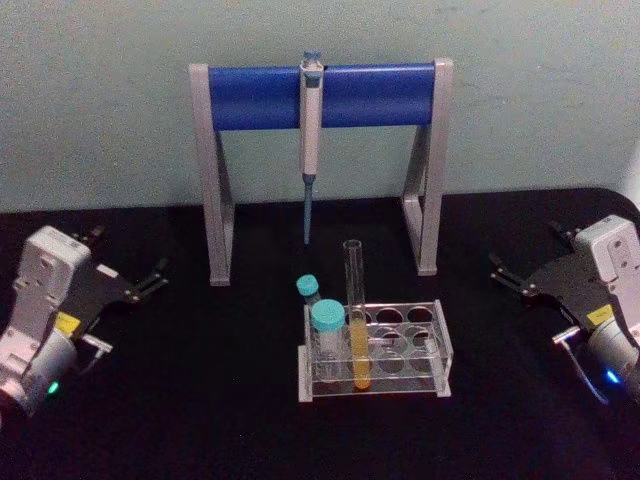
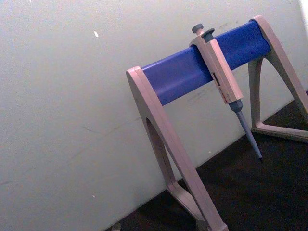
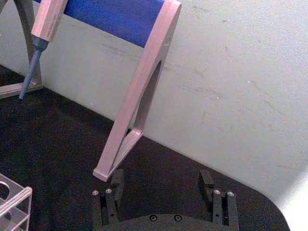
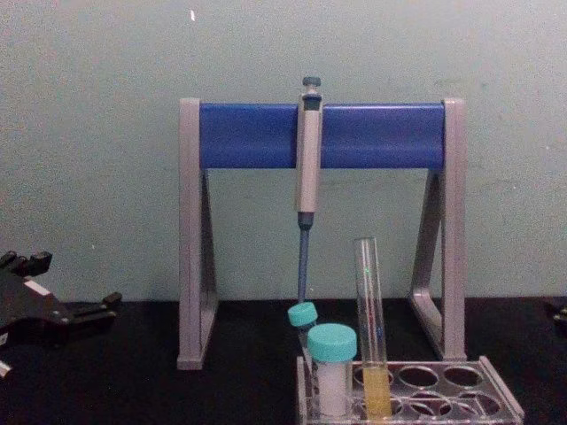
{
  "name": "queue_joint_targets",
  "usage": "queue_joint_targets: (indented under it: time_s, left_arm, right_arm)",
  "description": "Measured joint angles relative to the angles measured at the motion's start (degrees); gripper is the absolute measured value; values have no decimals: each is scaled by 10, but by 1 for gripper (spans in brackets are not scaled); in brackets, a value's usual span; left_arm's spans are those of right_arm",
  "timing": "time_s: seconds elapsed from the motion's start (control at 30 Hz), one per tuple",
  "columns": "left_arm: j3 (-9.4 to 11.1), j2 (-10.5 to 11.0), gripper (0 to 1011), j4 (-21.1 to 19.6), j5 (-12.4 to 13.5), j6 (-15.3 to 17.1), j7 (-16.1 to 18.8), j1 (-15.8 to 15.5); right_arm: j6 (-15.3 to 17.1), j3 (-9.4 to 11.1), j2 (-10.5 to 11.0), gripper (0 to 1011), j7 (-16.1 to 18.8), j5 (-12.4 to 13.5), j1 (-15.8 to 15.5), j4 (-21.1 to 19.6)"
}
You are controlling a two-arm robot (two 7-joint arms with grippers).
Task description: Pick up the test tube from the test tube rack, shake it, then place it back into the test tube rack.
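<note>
The test tube (image 1: pixel 355 310) stands upright in a front hole of the clear test tube rack (image 1: pixel 440 348), with yellow-orange liquid in its lower part. From the chest, the test tube (image 4: pixel 368 319) rises well above the rack (image 4: pixel 496 397). My left gripper (image 1: pixel 125 258) rests open at the table's left side, far from the rack. On the right side my right gripper (image 1: pixel 530 255) is open too, with nothing between its fingers (image 3: pixel 115 182). A corner of the rack (image 3: pixel 14 202) shows in the right wrist view.
Two teal-capped vials (image 1: pixel 327 320) stand in the rack's left end beside the tube. Behind the rack stands a blue-and-grey pipette stand (image 1: pixel 250 95) with a pipette (image 1: pixel 311 120) hanging from it. The black table has free room on both sides of the rack.
</note>
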Motion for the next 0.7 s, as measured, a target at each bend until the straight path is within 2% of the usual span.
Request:
queue_joint_targets:
  time_s: [0.3, 0.47, 0.7]
  left_arm:
    - [0, 0, 1001, 0, 0, 0, 0, 0]
    - [0, 0, 1001, 0, 0, 0, 0, 0]
    - [0, 0, 1001, 0, 0, 0, 0, 0]
  right_arm:
    - [2, 3, 0, 1000, 4, -2, -4, -4]
    - [10, 12, 5, 1000, 18, -1, -21, -26]
    - [23, 31, 13, 1000, 45, 32, -60, -71]
